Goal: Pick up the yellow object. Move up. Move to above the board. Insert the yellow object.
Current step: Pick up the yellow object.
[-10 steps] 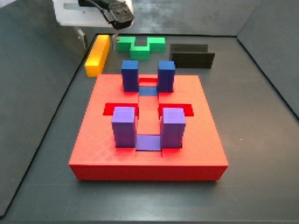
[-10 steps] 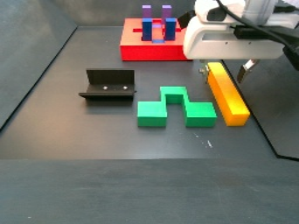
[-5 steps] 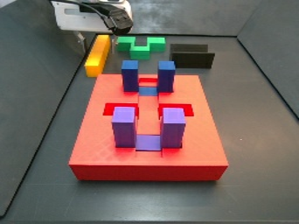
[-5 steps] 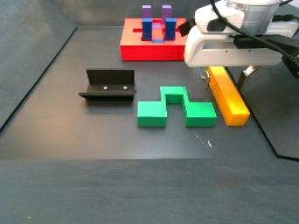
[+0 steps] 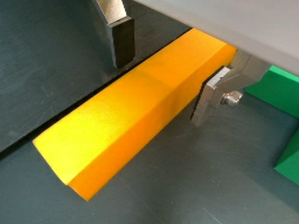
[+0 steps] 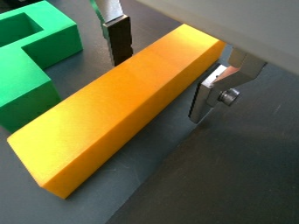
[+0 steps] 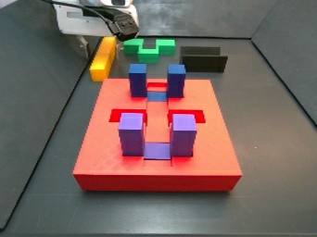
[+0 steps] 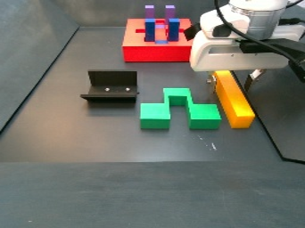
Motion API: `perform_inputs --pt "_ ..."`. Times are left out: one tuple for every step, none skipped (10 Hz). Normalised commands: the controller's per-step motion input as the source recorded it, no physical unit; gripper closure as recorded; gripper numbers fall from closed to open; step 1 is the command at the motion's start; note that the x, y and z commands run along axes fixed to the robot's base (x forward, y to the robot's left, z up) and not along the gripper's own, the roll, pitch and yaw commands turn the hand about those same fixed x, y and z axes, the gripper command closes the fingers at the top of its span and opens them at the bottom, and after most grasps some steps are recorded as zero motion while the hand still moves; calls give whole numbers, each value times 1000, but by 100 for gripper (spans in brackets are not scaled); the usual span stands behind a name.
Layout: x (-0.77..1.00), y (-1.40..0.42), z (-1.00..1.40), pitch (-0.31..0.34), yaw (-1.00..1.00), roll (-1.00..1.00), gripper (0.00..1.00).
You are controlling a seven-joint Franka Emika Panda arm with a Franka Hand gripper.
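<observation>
**End effector straddles the bar, grasp not yet closed**

In both wrist views the long yellow-orange rectangular bar (image 5: 135, 114) lies flat on the dark grey counter (image 5: 47, 61). The end effector (image 5: 163, 66) sits over the middle of it, jaws spread: one silver finger (image 5: 122, 39) stands beside one long face and the other finger (image 5: 212, 92) near the opposite face, a gap showing on at least one side. A single green notched block (image 6: 35, 52) lies just beside the bar.

In a side view, the end effector (image 8: 234, 78) hangs low over the bar's middle, with one dark L-shaped fixture (image 8: 110, 87) well apart on the counter.

In a side view, the large flat red square board (image 7: 158, 139) carries two purple posts (image 7: 133, 131) and two blue posts (image 7: 137, 79), its slots empty. One black block (image 7: 205, 59) lies behind it.

Judged from this, the pick-up is only being set up; closing, lifting, travelling above the board and inserting all remain.
</observation>
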Motion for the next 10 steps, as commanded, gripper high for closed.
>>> perform_inputs --pt "0 0 0 0 0 0 0" --pt "0 0 0 0 0 0 100" --pt "0 0 0 0 0 0 100" --pt "0 0 0 0 0 0 100" --pt "0 0 0 0 0 0 100" --pt "0 0 0 0 0 0 100" --pt "0 0 0 0 0 0 100" --pt "0 0 0 0 0 0 100" --pt "0 0 0 0 0 0 100" --pt "0 0 0 0 0 0 100"
